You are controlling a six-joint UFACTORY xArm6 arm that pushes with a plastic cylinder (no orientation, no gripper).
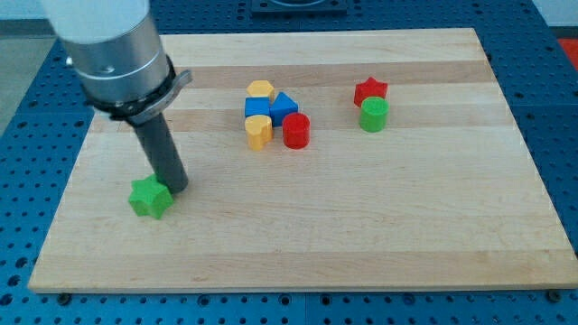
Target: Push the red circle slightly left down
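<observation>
The red circle (296,131) is a short red cylinder near the board's upper middle. It sits at the right of a cluster: a yellow heart-like block (258,132) to its left, a blue triangle block (284,106) and a blue cube (256,109) above, and a yellow hexagon (261,90) at the cluster's top. My tip (176,189) is far to the view's left and lower, touching the right side of a green star (149,198). The arm's grey body fills the upper left.
A red star (370,90) and a green cylinder (374,115) stand together at the upper right. The wooden board (361,226) lies on a blue perforated table; its edges show on all sides.
</observation>
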